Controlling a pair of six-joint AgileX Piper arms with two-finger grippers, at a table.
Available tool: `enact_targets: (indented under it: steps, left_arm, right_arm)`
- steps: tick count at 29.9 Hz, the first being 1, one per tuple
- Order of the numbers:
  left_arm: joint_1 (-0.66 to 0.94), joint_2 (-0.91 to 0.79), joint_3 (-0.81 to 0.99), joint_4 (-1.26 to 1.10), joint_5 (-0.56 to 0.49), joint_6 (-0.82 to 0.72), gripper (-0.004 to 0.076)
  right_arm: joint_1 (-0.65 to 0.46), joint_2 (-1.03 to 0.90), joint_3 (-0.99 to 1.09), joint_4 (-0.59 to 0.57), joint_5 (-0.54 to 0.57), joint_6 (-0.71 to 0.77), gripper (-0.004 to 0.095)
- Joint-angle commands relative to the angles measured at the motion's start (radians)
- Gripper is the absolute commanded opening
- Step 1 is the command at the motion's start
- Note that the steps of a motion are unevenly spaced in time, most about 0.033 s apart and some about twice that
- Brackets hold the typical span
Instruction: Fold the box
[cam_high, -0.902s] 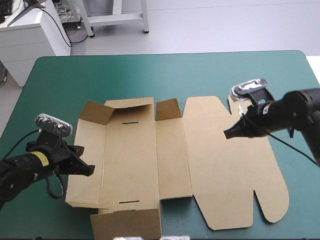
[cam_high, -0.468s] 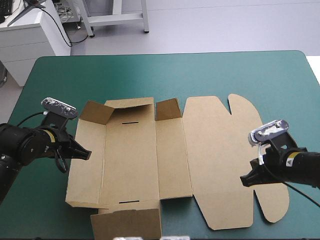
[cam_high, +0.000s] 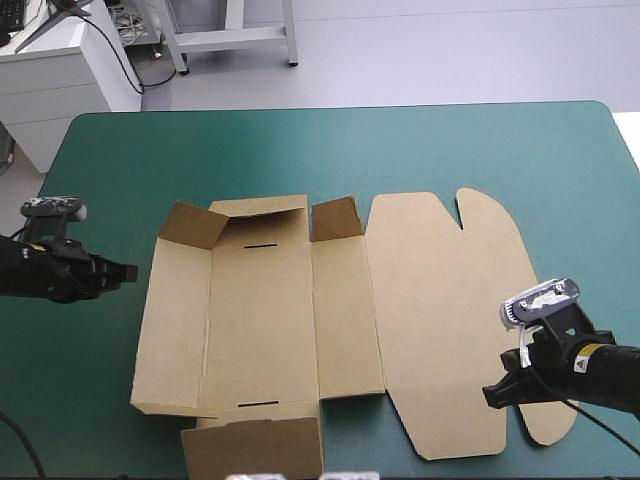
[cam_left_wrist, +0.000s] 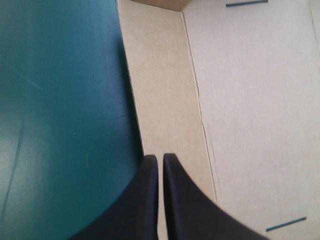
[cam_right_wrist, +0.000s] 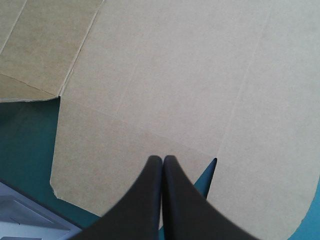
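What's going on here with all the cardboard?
Two robot arms have a brown box to fold. It lies mostly flat on the teal-green table, with only a few flaps raised at its far and near edges. The left gripper hovers beside the box's left edge, the right gripper over the near right corner of the lid. Both are shut and hold nothing.

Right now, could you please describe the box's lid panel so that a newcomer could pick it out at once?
On the teal-green table cover lies a cut sheet of brown board, the box. Its large flat lid panel is the part toward the table's right edge. It alone has rounded, notched ears; its neighbours are straight-edged rectangles.
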Motion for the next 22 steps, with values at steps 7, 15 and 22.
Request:
enact_targets:
  steps: [7,15,22]
  left_arm:
    - [0.329,0.086,-0.030,-0.205,0.026,0.087,0.0015]
    - [0.331,0.095,-0.018,-0.156,-0.013,0.047,0.0042]
    - [0.331,0.104,-0.016,-0.154,0.000,0.047,0.0451]
  right_arm:
    - [-0.005,-0.002,-0.017,0.027,-0.062,-0.035,-0.0019]
    - [-0.005,-0.002,-0.017,0.027,-0.079,-0.044,-0.0019]
    - [-0.005,-0.002,-0.017,0.027,-0.091,-0.046,-0.0019]
